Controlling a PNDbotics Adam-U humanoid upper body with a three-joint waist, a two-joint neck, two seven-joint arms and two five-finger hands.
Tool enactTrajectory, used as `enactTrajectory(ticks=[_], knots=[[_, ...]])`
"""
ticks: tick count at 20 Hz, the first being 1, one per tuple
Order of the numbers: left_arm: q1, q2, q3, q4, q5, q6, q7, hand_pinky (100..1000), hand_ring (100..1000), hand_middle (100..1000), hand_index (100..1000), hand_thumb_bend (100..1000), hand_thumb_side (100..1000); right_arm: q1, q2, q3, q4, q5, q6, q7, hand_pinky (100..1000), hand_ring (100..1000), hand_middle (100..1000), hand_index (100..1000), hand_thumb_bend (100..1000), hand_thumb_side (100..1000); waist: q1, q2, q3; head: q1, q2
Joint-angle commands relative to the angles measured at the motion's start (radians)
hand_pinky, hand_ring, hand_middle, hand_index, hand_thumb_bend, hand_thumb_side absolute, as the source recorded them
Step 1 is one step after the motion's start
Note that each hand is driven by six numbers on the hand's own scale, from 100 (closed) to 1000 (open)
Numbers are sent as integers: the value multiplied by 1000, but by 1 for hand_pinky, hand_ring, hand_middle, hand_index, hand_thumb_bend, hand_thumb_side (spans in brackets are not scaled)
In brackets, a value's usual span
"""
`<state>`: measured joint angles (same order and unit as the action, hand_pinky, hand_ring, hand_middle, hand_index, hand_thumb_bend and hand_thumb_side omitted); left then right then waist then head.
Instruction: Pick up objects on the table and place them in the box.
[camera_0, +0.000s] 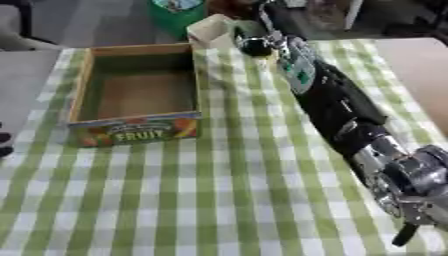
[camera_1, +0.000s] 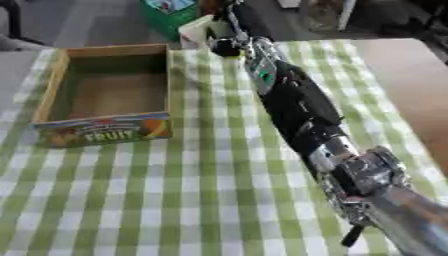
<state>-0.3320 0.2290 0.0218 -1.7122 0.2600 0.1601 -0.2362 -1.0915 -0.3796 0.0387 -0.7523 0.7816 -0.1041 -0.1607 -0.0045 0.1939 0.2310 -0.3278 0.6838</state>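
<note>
Open box (camera_0: 133, 90) unobstructed from above, right arm (camera_0: 337, 107) crossing the cloth's (camera_0: 201, 200) right side

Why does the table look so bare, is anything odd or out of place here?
Nothing looks spilled or damaged. The fruit box sits upright and empty on the checked cloth. The right arm stretches to the table's far edge, where its robot hand is beside a pale carton. I cannot tell whether it grips anything.
</note>
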Motion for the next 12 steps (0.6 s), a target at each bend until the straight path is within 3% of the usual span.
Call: enactTrajectory(ticks=[1,12], knots=[[-14,20,3,-17,7,2,-3,788,772,729,686,210,260,-35,11,23,-64,-27,-24,24,229,159,245,392,100,109,4,-24,6,-8,-8],[-16,7,-7,-19,13,0,-13,783,771,728,685,208,251,-18,158,70,-51,-3,-68,87,245,171,256,406,100,201,22,-31,81,-45,-7]])
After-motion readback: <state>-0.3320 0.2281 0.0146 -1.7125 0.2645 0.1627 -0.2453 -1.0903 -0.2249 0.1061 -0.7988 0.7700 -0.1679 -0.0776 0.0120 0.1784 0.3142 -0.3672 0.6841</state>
